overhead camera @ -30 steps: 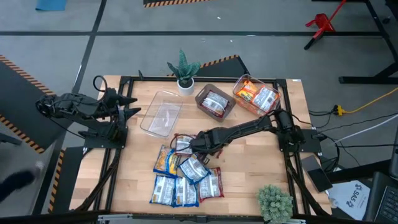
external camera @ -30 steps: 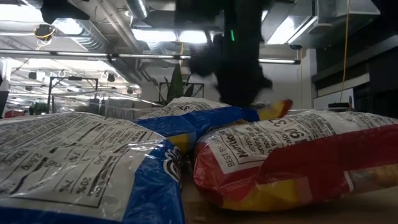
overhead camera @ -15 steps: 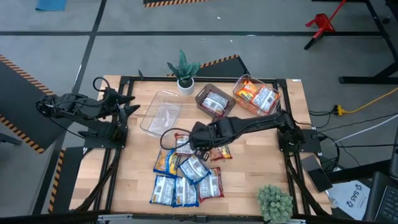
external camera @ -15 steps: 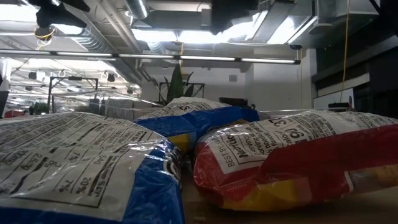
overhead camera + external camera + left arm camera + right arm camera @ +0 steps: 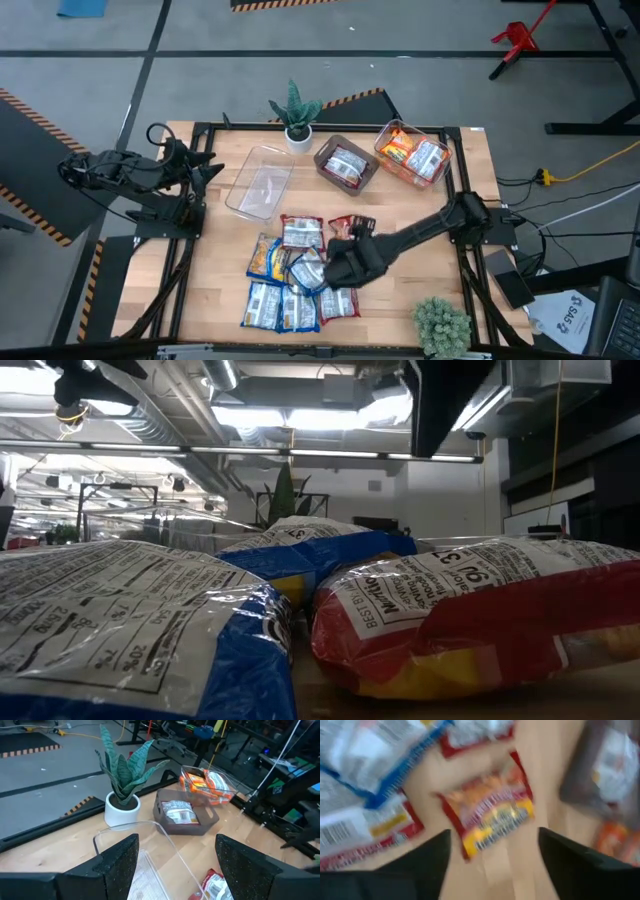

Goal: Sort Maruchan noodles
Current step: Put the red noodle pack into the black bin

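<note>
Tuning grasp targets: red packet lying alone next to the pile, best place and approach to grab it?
Take the red packet by a long edge, from straight above. It lies flat on the table, face up, with bare wood around most of it. The right end effector hangs open over it.

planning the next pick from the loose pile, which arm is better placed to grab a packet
Right. Its hand hovers open right over the loose noodle packets, with a red packet directly ahead of it. The left hand waits open at the table's left edge, beside the clear bin.
</note>
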